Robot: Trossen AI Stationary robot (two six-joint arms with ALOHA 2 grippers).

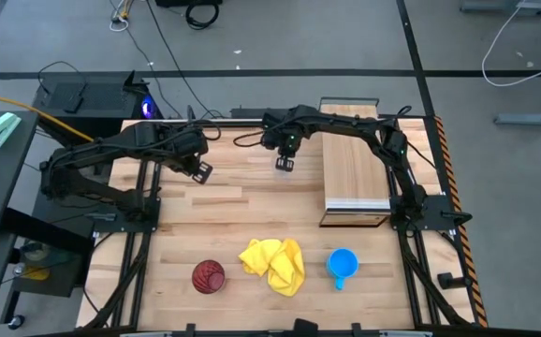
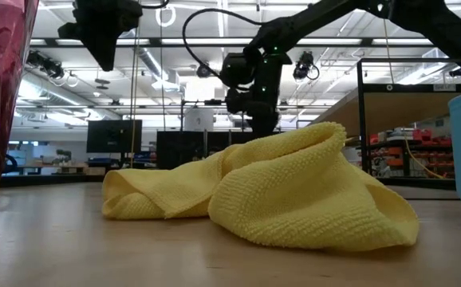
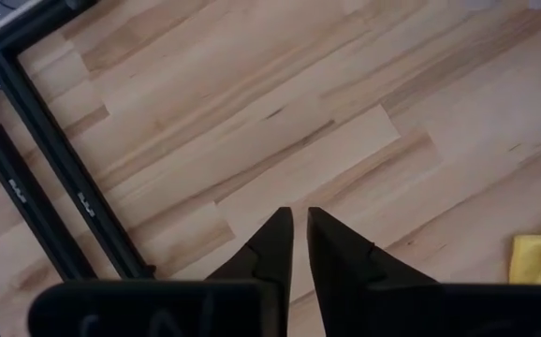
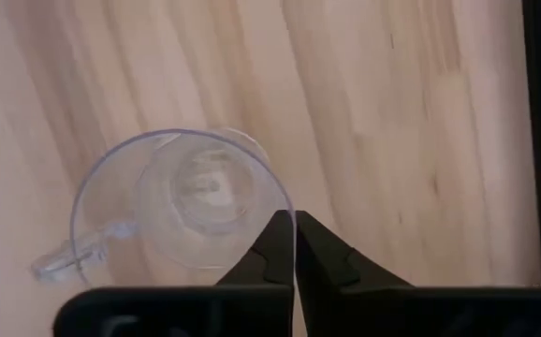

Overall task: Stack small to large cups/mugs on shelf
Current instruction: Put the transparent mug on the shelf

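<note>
The small clear plastic cup (image 4: 182, 201), which has a handle (image 4: 74, 257), shows mouth-up in the right wrist view, with my right gripper (image 4: 295, 215) shut on it. This gripper (image 1: 285, 163) is over the table's middle, just left of the light-wood shelf (image 1: 355, 168). The blue mug (image 1: 343, 265) and the dark red tumbler (image 1: 208, 276) stand on the table near its front edge. My left gripper (image 1: 201, 171) is shut and empty over bare table at the far left (image 3: 299, 213). My right gripper pinches the clear cup's rim (image 4: 285, 198) between its two fingers, on the side opposite the handle. One finger is inside the cup and one outside. The fingers come from above, pointing down. The cup sits mouth-up below them; I cannot tell whether its base is off the table.
A crumpled yellow cloth (image 1: 272, 265) lies between the tumbler and the blue mug near the front edge. The table's black frame rails (image 3: 55, 187) run beside my left gripper. The shelf's top shows bare wood.
</note>
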